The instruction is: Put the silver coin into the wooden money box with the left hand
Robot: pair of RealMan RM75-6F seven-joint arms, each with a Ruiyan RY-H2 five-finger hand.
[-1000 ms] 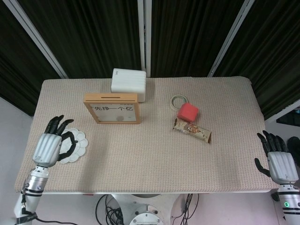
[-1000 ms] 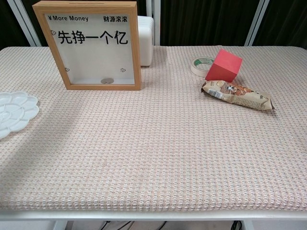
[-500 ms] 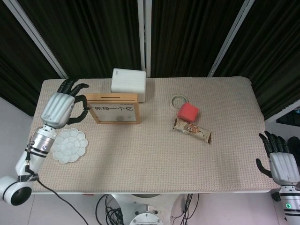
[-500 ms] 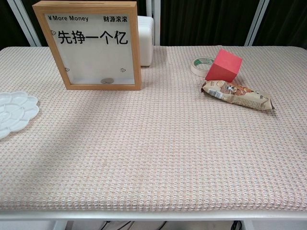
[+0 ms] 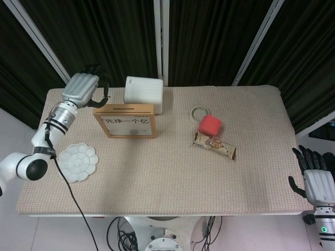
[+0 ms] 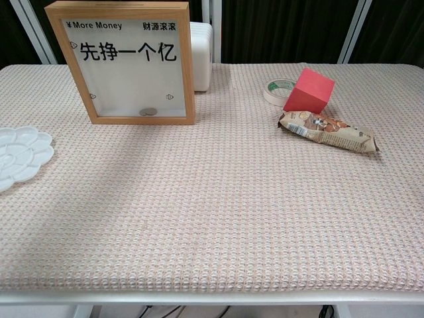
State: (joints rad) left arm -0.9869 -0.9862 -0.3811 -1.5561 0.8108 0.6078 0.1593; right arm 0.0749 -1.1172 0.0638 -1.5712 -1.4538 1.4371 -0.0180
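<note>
The wooden money box [image 5: 125,121] stood upright on the table [image 5: 157,178], toward its far left part, with a slot along its top edge and a clear front printed with dark characters. Inside the box, lying at the bottom of the window just right of centre, a silver coin [image 6: 148,112] showed in the chest view. The left hand [image 5: 82,87] hung just beyond the box's upper left corner, over the table's far edge, its back turned to the head camera and its dark fingers curled downward; whether anything was pinched in them could not be told. Directly behind the box, touching or nearly touching its back, sat a white rectangular box [image 5: 144,93]. In front of the money box and to its left, near the table's left edge, lay a white flower-shaped palette [image 5: 77,162]. Well to the right of the money box lay a roll of tape [image 5: 199,111], with a red cube [image 5: 209,125] just in front of it and a snack packet [image 5: 215,146] just in front of the cube. The right hand [image 5: 315,179] was far from the money box, off the table's near right corner, its fingers spread apart and holding nothing.
</note>
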